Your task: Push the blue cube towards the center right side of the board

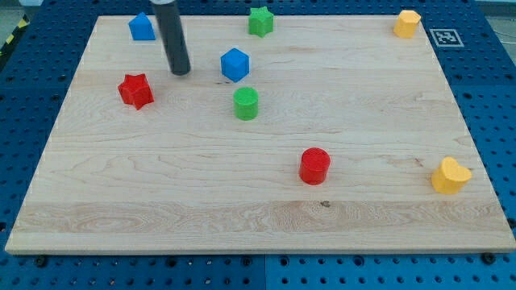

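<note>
The blue cube (235, 64) sits on the wooden board (161, 185) in the upper middle-left part. My tip (181, 72) rests on the board a short way to the cube's left, apart from it. The dark rod rises from the tip towards the view's top. A green cylinder (246, 104) stands just below the cube, towards the view's bottom.
A red star block (135, 90) lies left of my tip. A second blue block (142, 27) is at the top left. A green star (260, 22) is at the top middle. A red cylinder (314, 166), two yellow blocks (407, 24) (450, 176).
</note>
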{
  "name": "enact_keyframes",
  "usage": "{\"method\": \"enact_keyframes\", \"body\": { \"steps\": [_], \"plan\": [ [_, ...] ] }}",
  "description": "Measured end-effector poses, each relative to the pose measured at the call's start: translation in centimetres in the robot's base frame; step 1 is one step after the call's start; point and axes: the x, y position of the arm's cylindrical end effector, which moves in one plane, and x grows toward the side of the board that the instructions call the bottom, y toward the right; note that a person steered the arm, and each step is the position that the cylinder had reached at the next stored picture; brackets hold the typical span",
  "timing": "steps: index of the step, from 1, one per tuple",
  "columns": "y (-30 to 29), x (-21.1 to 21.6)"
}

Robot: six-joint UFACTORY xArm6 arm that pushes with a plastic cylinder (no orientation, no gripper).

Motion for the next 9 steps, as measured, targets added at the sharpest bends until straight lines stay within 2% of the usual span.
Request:
{"method": "enact_keyframes", "body": {
  "steps": [3,6,7,9],
  "plan": [
    [5.9,0.0],
    [5.9,-2.1],
    [8.0,-2.1],
    [8.3,-2.0]
  ]
}}
